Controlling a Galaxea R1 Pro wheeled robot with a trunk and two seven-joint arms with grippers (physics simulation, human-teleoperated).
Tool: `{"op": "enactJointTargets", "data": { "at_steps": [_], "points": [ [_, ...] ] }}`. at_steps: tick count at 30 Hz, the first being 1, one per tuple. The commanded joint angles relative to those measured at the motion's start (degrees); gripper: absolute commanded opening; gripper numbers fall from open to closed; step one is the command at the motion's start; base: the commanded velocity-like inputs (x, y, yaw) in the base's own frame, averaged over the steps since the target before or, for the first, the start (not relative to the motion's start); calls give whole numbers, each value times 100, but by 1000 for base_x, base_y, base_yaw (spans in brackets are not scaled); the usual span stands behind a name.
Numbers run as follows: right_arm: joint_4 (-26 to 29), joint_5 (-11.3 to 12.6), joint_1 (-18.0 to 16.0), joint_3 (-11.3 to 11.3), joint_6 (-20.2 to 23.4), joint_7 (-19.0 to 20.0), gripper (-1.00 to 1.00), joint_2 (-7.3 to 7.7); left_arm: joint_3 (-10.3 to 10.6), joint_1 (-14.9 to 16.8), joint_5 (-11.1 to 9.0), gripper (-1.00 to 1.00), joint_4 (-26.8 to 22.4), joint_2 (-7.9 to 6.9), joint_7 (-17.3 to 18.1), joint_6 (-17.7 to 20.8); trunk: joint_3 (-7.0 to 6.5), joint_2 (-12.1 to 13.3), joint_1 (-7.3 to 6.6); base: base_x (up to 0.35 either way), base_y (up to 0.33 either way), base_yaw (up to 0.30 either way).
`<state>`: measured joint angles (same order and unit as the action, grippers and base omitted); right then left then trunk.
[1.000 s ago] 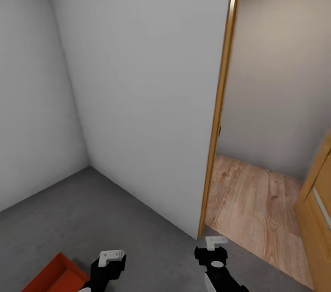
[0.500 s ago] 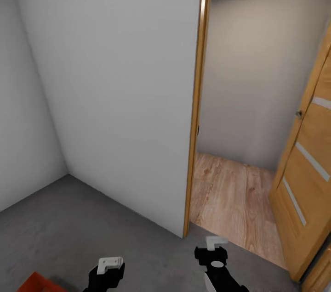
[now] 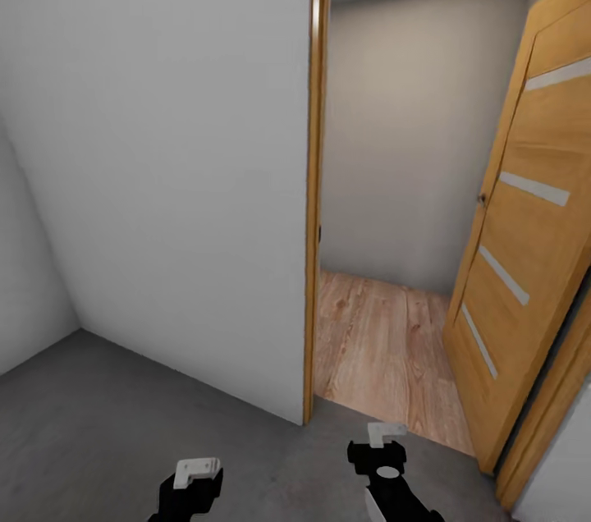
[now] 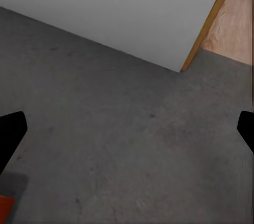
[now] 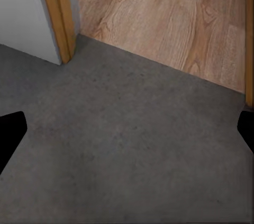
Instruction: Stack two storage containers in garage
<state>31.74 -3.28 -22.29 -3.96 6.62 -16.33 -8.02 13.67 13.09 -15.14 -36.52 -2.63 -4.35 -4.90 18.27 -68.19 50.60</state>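
Rough matt grey concrete floor (image 3: 123, 399), grained wood planks (image 3: 377, 341), smooth wooden door (image 3: 525, 259), matt white wall (image 3: 164, 161)

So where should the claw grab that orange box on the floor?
Only a corner of the orange box shows, lying on the grey floor beside the open left claw. Probably come straight down from above and pinch one wall near its top edge; the rest is hidden.
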Motion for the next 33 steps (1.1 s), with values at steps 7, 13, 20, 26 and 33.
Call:
{"op": "enactJointTargets", "data": {
  "at_steps": [7,13,20,26,33],
  "points": [
    [8,-9,-3,-14,51,-37,100,12,35,8,-74,100,-101,-23,-11,-2,1,-4,0,0,0,-64],
    [8,-11,-3,-17,50,-37,100,5,54,41,-36,100,-232,-21,-37,57,1,-4,0,52,0,-11],
    [12,-21,-3,-24,50,-39,100,3,88,82,-21,100,-527,27,-45,147,1,-4,0,206,0,-2],
    [9,-42,-3,-34,50,-44,100,-3,105,83,-22,100,-573,17,-56,161,0,-4,0,280,0,0],
    [8,-25,-3,-29,50,-45,100,0,111,80,-23,100,-596,32,-84,156,-19,-4,0,258,0,-107]
  ]
}}
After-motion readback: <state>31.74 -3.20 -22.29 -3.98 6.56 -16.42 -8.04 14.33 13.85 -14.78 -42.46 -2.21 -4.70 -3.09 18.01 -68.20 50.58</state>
